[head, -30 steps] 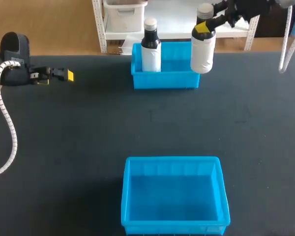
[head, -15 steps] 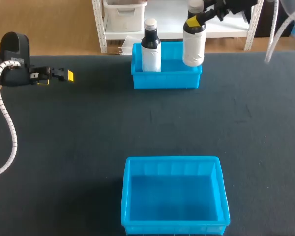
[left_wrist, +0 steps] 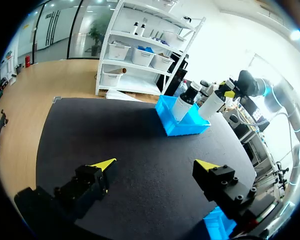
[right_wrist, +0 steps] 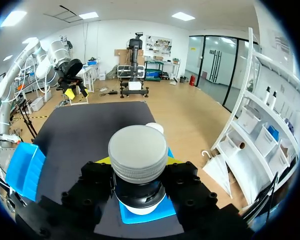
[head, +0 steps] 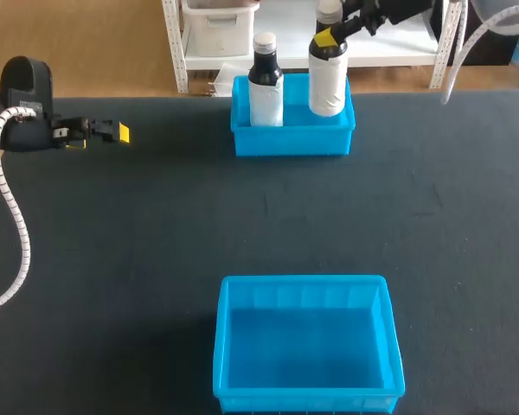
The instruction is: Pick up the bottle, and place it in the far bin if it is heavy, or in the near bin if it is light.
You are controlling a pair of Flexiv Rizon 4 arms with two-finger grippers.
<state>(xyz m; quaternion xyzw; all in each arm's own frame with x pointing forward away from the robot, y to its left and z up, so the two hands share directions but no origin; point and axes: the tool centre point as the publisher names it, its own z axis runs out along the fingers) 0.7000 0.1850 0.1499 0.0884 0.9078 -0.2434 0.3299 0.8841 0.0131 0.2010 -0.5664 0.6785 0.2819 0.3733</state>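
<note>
Pinching neck of bottle (head: 327, 82), right gripper (head: 329, 33), upright at far bin (head: 292, 139)

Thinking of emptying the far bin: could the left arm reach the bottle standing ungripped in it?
Probably yes: only bare table lies between the open left tool and the far bin, and the ungripped bottle stands at its left end.

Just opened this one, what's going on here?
The right gripper grips a white bottle by its neck, upright within the far bin, beside a second bottle standing there. Whether it touches the floor is unclear. The near bin holds nothing; the left gripper rests open at the table's left.
</note>
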